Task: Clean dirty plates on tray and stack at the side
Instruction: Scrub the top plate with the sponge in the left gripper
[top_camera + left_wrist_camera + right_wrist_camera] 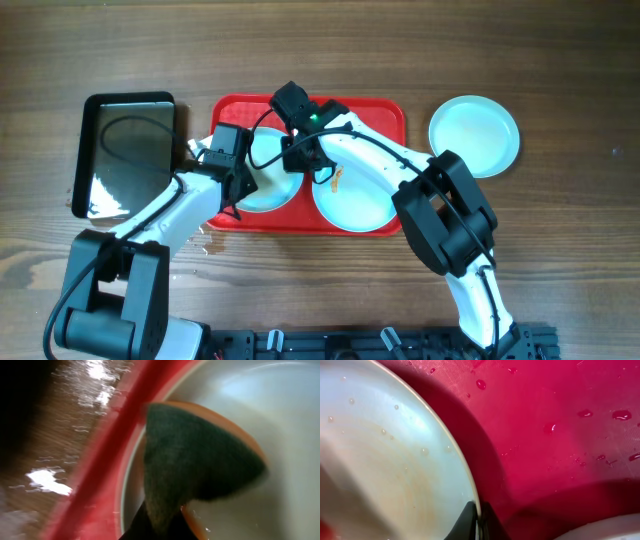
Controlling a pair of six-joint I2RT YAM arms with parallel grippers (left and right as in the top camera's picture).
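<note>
**Sponge down on one plate, other arm steadying its rim**

The large red rectangular plastic tray [385, 110] lies mid-table, and two of the three round pale mint-white shallow plates sit in it side by side. Both arms meet at the left plate [268, 192]. The left gripper [159, 529] has its jaws closed on a wedge-shaped sponge [195, 455], dark green scouring face over an orange body. The sponge is pressed into the plate's well close to the tray's left rim, evidently to scrub it. The right gripper [479, 521] reaches in from the right side, jaws almost shut, pinching that plate's thin rim. This is most likely to stop the plate sliding or turning under the sponge.

The right plate [355, 205] lies just beside it, untouched, with an orange-brown smear [336, 180] near its far-left edge, so it seems not yet cleaned. The third plate [475, 135] rests on the wooden table [560, 260] right of the tray and apart from it. It looks clean and is probably the start of the stack. A smaller glossy black tray [125, 150] lies left of the red one.

From overhead the arms cover the sponge and much of the left plate, so how much dirt remains cannot be told. The right wrist view shows only a faint tan film on it. The left wrist view is blurred, and the fingers there are cut off at the bottom edge. Water drops bead on the tray floor.
</note>
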